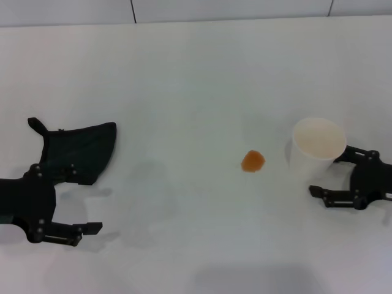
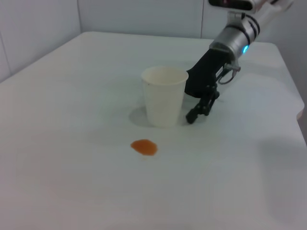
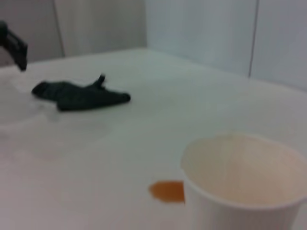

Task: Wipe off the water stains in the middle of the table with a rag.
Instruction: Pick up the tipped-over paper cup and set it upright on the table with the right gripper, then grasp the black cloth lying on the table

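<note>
Left gripper (image 1: pixel 82 201): well above the worktop at its near left edge, fingers spread wide, grasping nothing; its upper finger overlaps the near edge of the rag in the head view – without touching it.

Rag (image 1: pixel 76 150): dark green-black cloth lying flat just beyond the left gripper, loop tab at the far left corner; in the right wrist view it (image 3: pixel 79 95) lies well away from the cup, across the worktop.

Water stain (image 1: pixel 252 161): one small orange-brown blot, roundish, well to the right of the left gripper and between the rag and the cup – nearer the cup; untouched, still wet-looking (image 2: pixel 144 147).

Paper cup (image 1: pixel 317 149): white, upright, open mouth up, just left of the right gripper; blot just beside its base (image 3: pixel 166 190).

Right gripper (image 1: pixel 327 174): low at the right side of the worktop, fingers parted and reaching toward the cup, both close beside it; nothing clasped.

Worktop (image 1: pixel 196 79): plain white, smooth.
</note>
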`<control>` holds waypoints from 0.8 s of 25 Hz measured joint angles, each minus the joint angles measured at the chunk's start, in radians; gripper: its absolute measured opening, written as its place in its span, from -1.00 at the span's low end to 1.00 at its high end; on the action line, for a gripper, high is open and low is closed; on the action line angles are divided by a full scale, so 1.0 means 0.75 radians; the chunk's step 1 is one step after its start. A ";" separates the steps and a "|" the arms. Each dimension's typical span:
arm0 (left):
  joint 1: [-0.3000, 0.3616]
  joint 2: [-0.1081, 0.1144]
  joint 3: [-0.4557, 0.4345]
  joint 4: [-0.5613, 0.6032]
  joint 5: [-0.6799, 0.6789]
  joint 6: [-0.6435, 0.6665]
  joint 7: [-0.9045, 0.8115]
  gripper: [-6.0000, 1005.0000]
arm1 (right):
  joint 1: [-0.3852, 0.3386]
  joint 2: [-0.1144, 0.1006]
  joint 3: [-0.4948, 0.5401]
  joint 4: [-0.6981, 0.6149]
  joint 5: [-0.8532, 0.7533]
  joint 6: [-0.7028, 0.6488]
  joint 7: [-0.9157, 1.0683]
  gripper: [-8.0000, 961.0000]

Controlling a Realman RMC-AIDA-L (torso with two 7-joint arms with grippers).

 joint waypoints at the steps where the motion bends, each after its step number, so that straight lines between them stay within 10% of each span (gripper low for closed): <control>1: 0.001 0.000 -0.003 0.000 0.000 0.000 -0.001 0.76 | -0.012 0.000 0.000 -0.063 -0.051 -0.003 0.055 0.82; 20: 0.014 0.055 -0.068 0.023 0.012 -0.059 -0.190 0.75 | 0.102 -0.025 0.191 -0.663 -0.715 -0.460 0.709 0.82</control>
